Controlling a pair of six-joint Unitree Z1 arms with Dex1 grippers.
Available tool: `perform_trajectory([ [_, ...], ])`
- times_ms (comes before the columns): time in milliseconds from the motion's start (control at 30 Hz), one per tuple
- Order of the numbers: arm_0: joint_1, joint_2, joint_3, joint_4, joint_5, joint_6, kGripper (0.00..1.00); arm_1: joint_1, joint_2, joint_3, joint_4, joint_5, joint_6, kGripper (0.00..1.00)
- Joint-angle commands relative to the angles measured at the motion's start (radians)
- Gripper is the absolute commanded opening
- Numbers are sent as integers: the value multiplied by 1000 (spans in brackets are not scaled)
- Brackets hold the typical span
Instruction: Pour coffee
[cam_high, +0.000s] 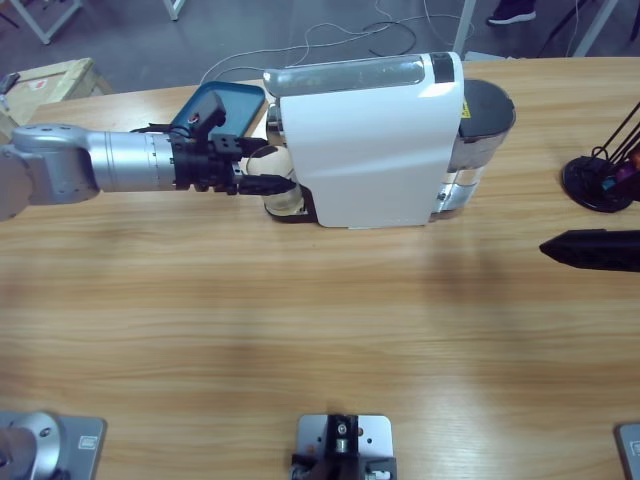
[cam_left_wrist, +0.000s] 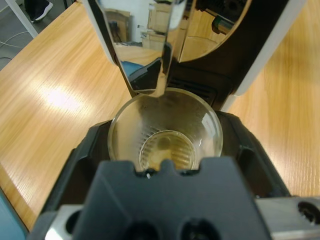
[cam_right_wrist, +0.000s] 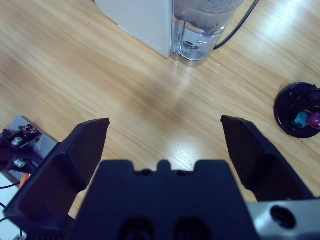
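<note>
A white coffee machine (cam_high: 370, 140) stands at the back middle of the table. A small clear glass (cam_left_wrist: 165, 125) sits on its black drip base, right under the shiny spout (cam_left_wrist: 167, 45). A faint tan layer of coffee (cam_left_wrist: 167, 152) lies in the bottom of the glass. My left gripper (cam_high: 272, 185) comes in from the left, and its jaws press on both sides of the glass (cam_high: 282, 200). My right gripper (cam_high: 560, 248) hovers at the table's right edge, and in the right wrist view it (cam_right_wrist: 165, 130) stands wide open over bare wood.
A blue tablet-like slab (cam_high: 220, 105) lies behind the left wrist. The machine's clear water tank (cam_high: 480, 130) is at its right end. A black round stand (cam_high: 600, 180) with coloured capsules (cam_right_wrist: 305, 119) sits far right. A wooden crate (cam_high: 50, 80) is at the upper left.
</note>
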Motion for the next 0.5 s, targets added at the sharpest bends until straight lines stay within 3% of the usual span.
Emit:
perform_trajectory([
  [33, 6, 34, 26, -28, 11, -29, 0, 10, 30, 32, -9, 7, 2, 1000],
  [233, 124, -98, 47, -32, 22, -139, 0, 10, 37, 46, -10, -2, 2, 1000],
  [367, 189, -96, -17, -32, 154, -196, 0, 10, 39, 42, -14, -5, 2, 1000],
  [500, 201, 18, -169, -23, 329, -232, 0, 10, 48, 44, -14, -15, 2, 1000],
])
